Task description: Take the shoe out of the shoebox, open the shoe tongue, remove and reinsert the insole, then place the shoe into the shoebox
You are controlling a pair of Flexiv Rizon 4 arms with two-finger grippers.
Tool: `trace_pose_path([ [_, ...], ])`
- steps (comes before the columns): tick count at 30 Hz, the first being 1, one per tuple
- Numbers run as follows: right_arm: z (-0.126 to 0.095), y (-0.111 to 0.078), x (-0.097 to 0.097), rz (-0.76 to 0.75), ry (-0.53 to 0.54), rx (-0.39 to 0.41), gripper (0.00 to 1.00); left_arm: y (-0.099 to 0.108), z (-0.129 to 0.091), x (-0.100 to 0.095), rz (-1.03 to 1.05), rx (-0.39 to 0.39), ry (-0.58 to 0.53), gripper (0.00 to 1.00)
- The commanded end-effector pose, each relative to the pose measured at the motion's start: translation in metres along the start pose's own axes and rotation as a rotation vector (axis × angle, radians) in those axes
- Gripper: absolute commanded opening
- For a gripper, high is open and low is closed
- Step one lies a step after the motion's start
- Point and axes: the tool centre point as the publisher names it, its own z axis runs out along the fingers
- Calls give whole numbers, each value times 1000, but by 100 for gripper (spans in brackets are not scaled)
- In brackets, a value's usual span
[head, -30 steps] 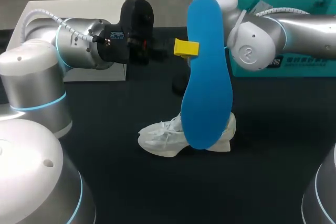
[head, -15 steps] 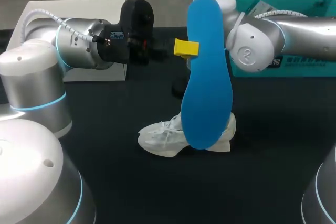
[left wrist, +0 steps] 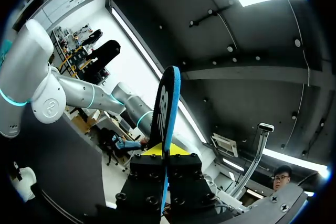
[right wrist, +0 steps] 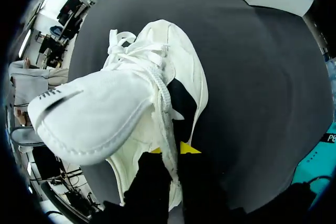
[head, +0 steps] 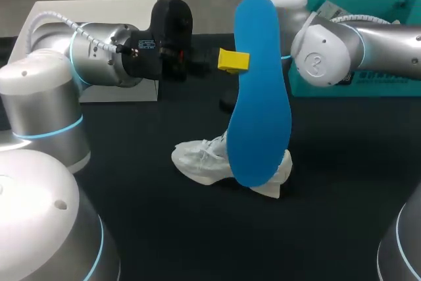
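Insole out, shoe gripped.
The left pincer clamps the blue insole, holding it upright in front of the white shoe. The right pincer is closed on the shoe's collar edge. The shoe is tilted at mid-surface, apart from the teal box.

Matt blue insole, white cloth shoe

A black, matte table fills the scene from near to far under soft, even light, and a flat white board lies on it at the far left.
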Motion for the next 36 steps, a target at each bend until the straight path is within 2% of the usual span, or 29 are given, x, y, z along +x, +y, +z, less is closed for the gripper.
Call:
trace_pose_path([
  [1, -6, -12, 3, 390, 66, -250, 0, 0, 0, 0, 1, 2, 1, 0],
  [6, -14, -14, 9, 600, 19, -335, 0, 0, 0, 0, 1, 2, 1, 0],
  [8, -20, -15, 13, 653, -20, -326, 0, 0, 0, 0, 1, 2, 1, 0],
  [10, -25, -10, 13, 585, -1, -287, 0, 0, 0, 0, 1, 2, 1, 0],
  [11, -31, -8, 16, 576, -92, -290, 0, 0, 0, 0, 1, 2, 1, 0],
  [24, -31, -8, 16, 576, -92, -290, 0, 0, 0, 0, 1, 2, 1, 0],
  [26, -26, -9, 17, 722, -85, -266, 0, 0, 0, 0, 1, 2, 1, 0],
  [27, -26, -8, 18, 712, -93, -294, 0, 0, 0, 0, 1, 2, 1, 0],
  [28, -26, -6, 19, 764, -97, -301, 0, 0, 0, 0, 1, 2, 1, 0],
  [29, -25, -5, 20, 800, -103, -272, 0, 0, 0, 0, 1, 2, 1, 0],
  [33, -29, -1, 23, 885, -106, -295, 0, 0, 0, 0, 1, 2, 1, 0],
  [36, -30, 2, 24, 961, -102, -238, 0, 0, 0, 0, 1, 2, 1, 0],
])
